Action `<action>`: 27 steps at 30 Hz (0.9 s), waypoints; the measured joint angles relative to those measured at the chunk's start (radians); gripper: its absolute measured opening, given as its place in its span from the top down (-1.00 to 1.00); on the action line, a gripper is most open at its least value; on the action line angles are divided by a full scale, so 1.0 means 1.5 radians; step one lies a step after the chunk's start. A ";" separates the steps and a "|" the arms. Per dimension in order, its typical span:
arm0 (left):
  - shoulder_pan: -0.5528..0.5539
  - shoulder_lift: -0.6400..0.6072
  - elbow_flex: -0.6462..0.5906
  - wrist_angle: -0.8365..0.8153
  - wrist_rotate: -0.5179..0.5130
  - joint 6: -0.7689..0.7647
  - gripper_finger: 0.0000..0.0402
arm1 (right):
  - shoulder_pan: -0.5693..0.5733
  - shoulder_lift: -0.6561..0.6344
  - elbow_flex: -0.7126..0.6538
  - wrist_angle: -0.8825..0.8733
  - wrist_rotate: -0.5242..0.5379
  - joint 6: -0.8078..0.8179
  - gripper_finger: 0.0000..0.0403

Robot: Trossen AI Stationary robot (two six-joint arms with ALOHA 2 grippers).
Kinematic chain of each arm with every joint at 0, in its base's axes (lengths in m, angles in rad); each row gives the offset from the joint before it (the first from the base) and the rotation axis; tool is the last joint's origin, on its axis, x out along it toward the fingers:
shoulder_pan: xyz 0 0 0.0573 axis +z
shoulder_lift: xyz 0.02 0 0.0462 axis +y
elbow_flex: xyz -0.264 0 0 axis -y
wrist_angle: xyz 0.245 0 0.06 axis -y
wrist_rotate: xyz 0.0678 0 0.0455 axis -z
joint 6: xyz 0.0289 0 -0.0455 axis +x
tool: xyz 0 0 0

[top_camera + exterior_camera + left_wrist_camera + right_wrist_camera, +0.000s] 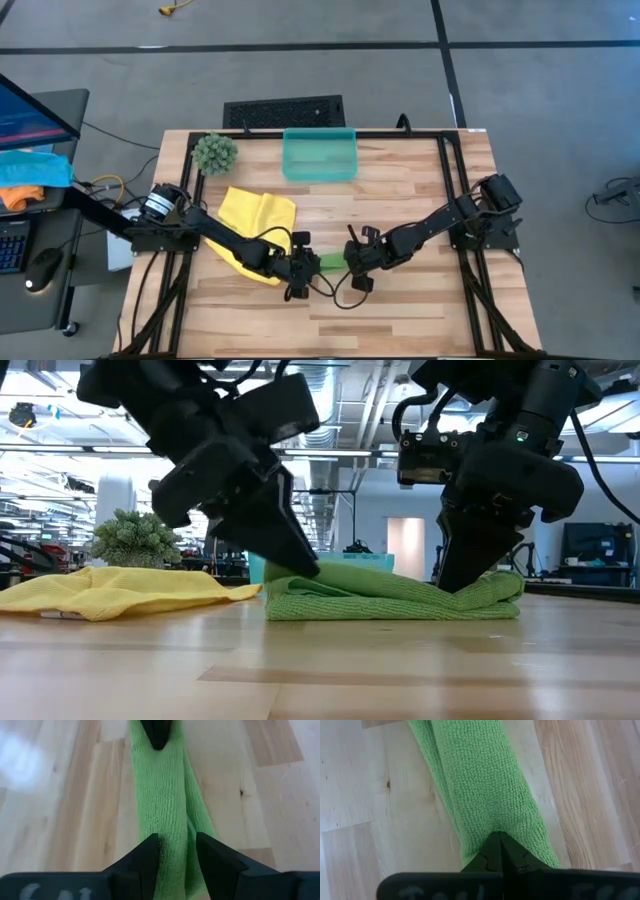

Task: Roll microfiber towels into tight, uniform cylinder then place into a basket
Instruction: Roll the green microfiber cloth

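Lime green towel (pixel 395 596) is under part-open left gripper (pixel 176 857) and pressed by shut right gripper (pixel 499 851); uneven pulling could unroll it.

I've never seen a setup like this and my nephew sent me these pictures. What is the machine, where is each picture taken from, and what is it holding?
It is a two-armed robot at a wooden table. One picture looks down from above, one looks level across the table top, and two come from cameras on the wrists. The left end effector is part open over one end of a rolled green towel; the right end effector, fingers shut, presses on the other end. A yellow towel lies crumpled beside them. At the back edge stand a teal basket and a spiky plant ball.
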 joint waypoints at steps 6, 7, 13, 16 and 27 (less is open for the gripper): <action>0.000 -0.034 0.016 0.011 -0.037 0.046 0.38 | 0.000 0.000 0.000 0.000 0.002 0.000 0.98; 0.000 -0.041 0.016 0.011 -0.058 0.051 0.38 | 0.000 0.000 0.000 0.000 0.002 0.000 0.98; 0.026 -0.030 0.009 0.012 -0.058 0.022 0.38 | 0.000 0.000 0.000 0.000 0.004 0.001 0.98; 0.035 0.010 0.006 0.007 -0.033 -0.002 0.38 | 0.000 0.000 0.000 0.000 0.004 0.001 0.98; 0.003 0.053 0.008 0.044 -0.050 0.007 0.38 | -0.001 0.000 0.000 -0.002 0.005 0.001 0.98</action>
